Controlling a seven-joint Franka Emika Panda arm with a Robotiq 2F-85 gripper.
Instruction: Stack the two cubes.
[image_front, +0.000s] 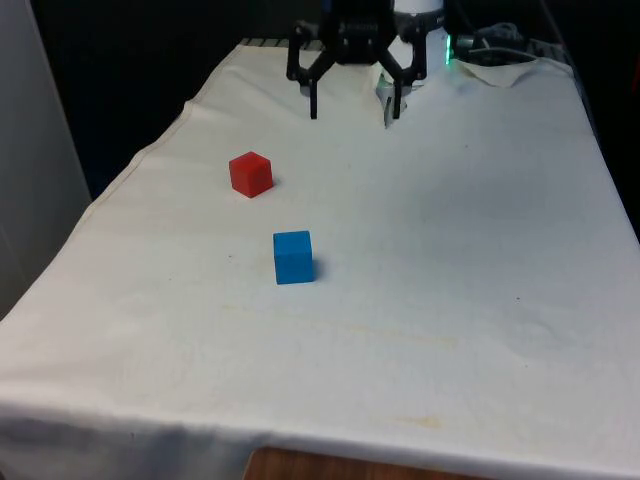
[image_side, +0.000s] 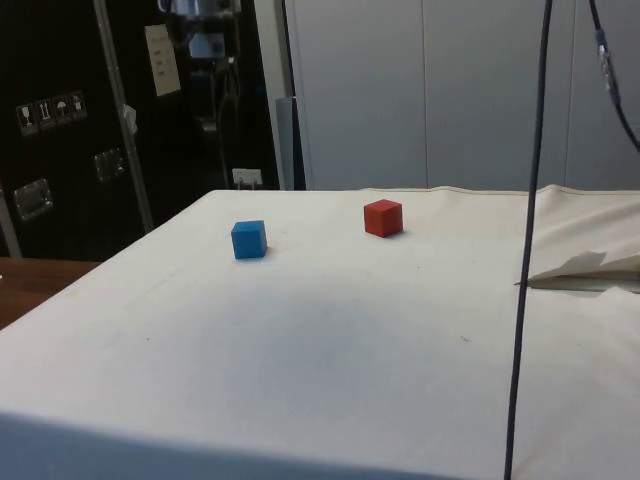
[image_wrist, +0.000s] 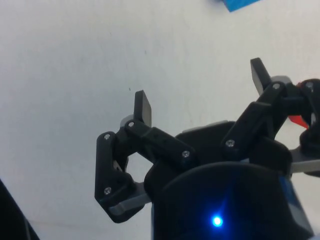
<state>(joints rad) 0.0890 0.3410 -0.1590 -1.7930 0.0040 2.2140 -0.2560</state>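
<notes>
The gripper (image_front: 352, 103) is hanging above the far end of the table (image_front: 480, 300), fingers spread wide and gripping nothing; the wrist view is showing the same wide gap between the fingers (image_wrist: 143, 107) over bare white cloth (image_wrist: 75, 60). The red cube (image_front: 250, 173) is sitting on the cloth toward the front view's left, nearer the robot, and the blue cube (image_front: 293, 256) is sitting closer to the camera, a little to the front view's right of the red one, the two well apart and not touching. In the side view the blue cube (image_side: 248, 239) and red cube (image_side: 382, 217) are both resting flat on the cloth. Both are looking like small, rigid, light blocks with flat matte faces, probably not slippery or fragile. Best hold is likely on two opposite vertical faces, around mid-height, fingers squared to the faces; the red cube is sitting turned relative to the table edge, so the wrist would need rotating to match. No containers are on the table, so nothing is holding anything. Neither cube is being lifted yet, and stacking is not yet started.
</notes>
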